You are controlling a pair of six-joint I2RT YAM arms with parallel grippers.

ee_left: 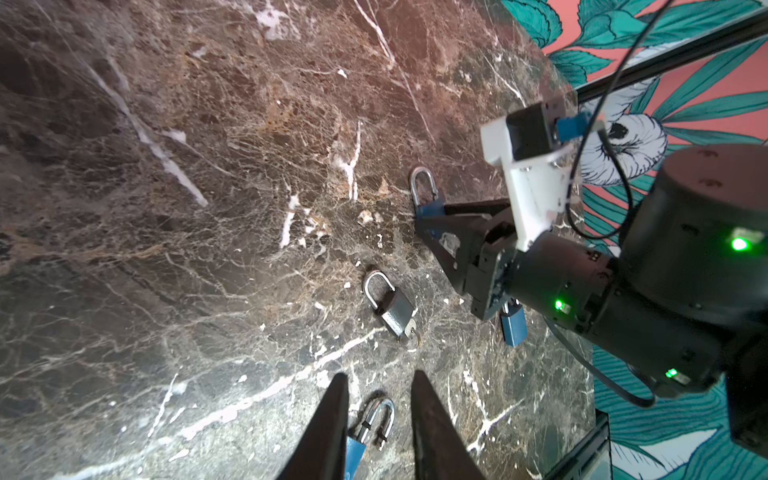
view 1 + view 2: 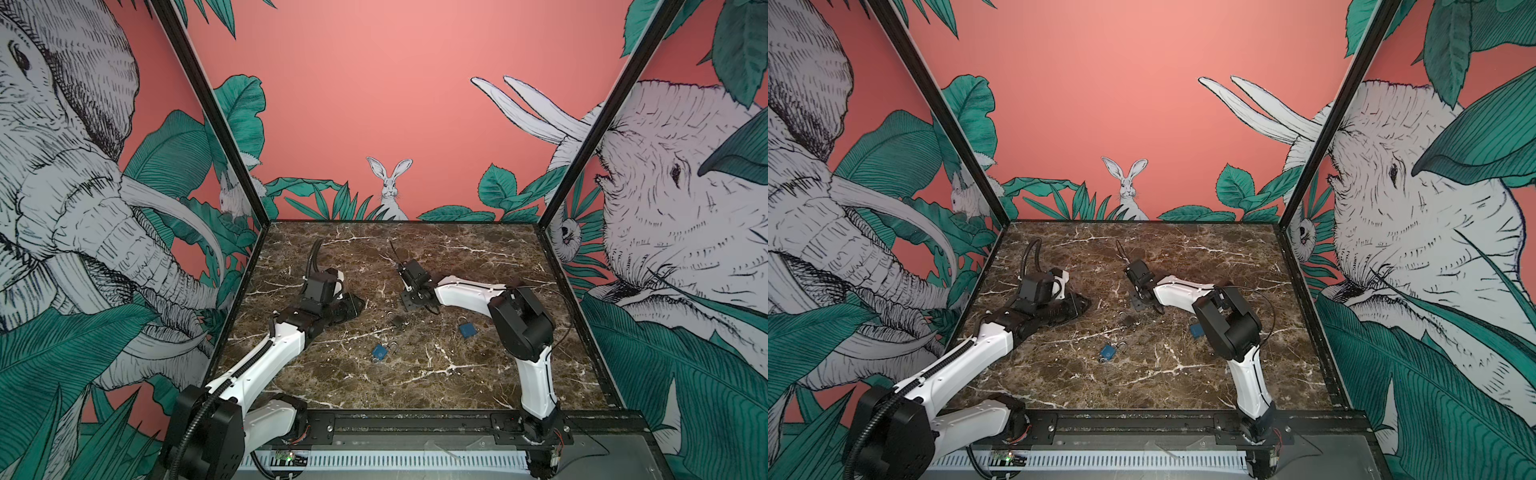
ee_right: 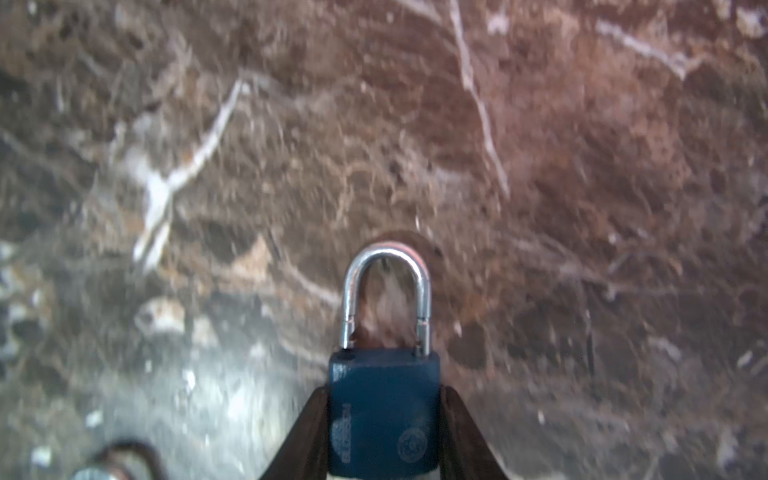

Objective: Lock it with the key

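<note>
**Right claw clamped on a blue padlock, key sitting in the grey one**

My right claw (image 3: 385,392) grips the held blue padlock (image 3: 384,432) by the two sides of its body. The shackle points out past my fingertips, low over the marble table (image 2: 478,257) near its middle. Whether that shackle is latched I cannot tell.

The key (image 1: 410,332) sits in the bottom of the grey padlock (image 1: 390,309). That padlock lies flat on the table just beside my right claw, on the near side in both top views.

My left claw (image 1: 379,374) stands narrowly parted with nothing pinched. In its wrist view a second blue padlock (image 1: 356,451) shows through the gap. In both top views it lies on the table, apart from the claw. A third blue padlock (image 2: 467,330) lies well to the right of the grey one.
</note>
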